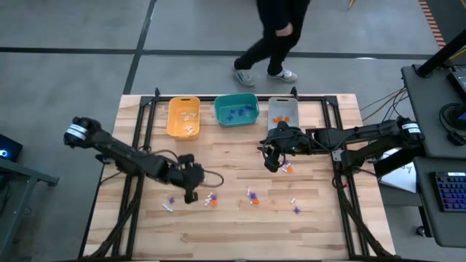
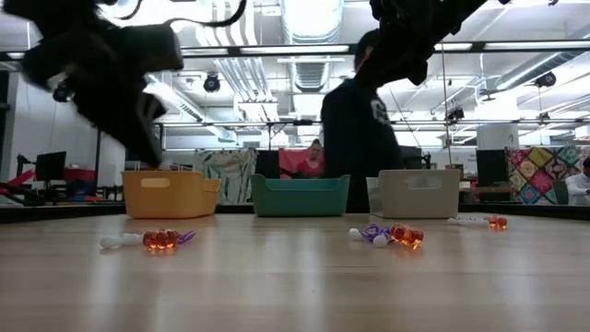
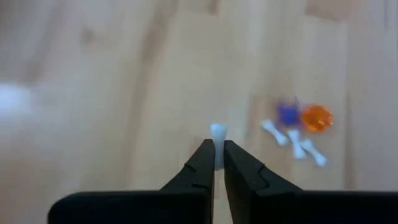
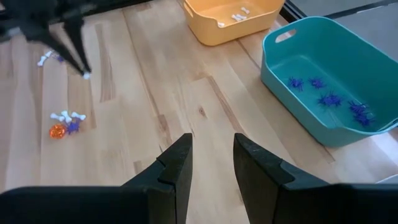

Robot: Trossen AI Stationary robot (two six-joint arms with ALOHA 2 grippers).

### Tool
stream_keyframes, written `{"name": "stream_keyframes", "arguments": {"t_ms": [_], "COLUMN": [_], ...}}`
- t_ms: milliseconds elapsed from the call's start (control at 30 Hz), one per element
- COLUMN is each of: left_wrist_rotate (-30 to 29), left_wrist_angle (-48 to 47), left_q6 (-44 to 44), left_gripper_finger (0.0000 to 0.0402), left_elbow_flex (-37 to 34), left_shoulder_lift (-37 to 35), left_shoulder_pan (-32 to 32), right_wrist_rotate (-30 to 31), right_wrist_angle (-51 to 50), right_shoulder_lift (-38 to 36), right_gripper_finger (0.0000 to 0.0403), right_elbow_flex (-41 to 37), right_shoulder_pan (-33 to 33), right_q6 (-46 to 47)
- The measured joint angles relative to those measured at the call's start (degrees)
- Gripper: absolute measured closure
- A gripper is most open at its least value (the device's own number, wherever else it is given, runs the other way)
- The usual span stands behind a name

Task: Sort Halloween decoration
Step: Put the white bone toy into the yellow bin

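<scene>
A wooden table (image 1: 240,225) stands on a grey floor, where a person (image 1: 273,36) passes at its twelve o'clock edge. The left gripper (image 3: 214,163) is clamped on a small white bone (image 3: 217,134); toward three o'clock lie more trinkets (image 3: 298,127), orange, purple and white. The right gripper (image 4: 211,165), fingers apart and empty, hovers near the teal bin (image 4: 323,81) of purple spiders; the yellow bin (image 4: 233,18) holds white bones.
</scene>
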Motion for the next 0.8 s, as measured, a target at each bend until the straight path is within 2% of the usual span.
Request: {"name": "stream_keyframes", "arguments": {"t_ms": [233, 433, 600, 800], "left_wrist_rotate": [-0.27, 2.11, 6.78, 15.23], "left_wrist_angle": [-13.47, -18.04, -18.90, -21.35], "left_q6": [15.83, 29.64, 37.74, 43.76], "left_gripper_finger": [0.0401, 0.0401, 0.0401, 0.0401], "left_elbow_flex": [8.80, 13.98, 15.57, 15.50], "left_shoulder_lift": [-5.81, -7.57, -5.71, 0.45], "left_shoulder_pan": [11.52, 26.65, 42.20, 58.80], "right_wrist_rotate": [0.01, 0.01, 0.02, 0.04], "right_wrist_angle": [0.14, 0.22, 0.39, 0.44], "right_shoulder_lift": [0.00, 0.00, 0.00, 0.00], "right_gripper_finger": [0.0298, 0.0298, 0.0298, 0.0298], "right_elbow_flex": [0.00, 0.00, 0.00, 0.00], "right_shoulder_pan": [0.00, 0.01, 0.00, -0.01], "right_q6": [-0.25, -0.23, 0.23, 0.93]}}
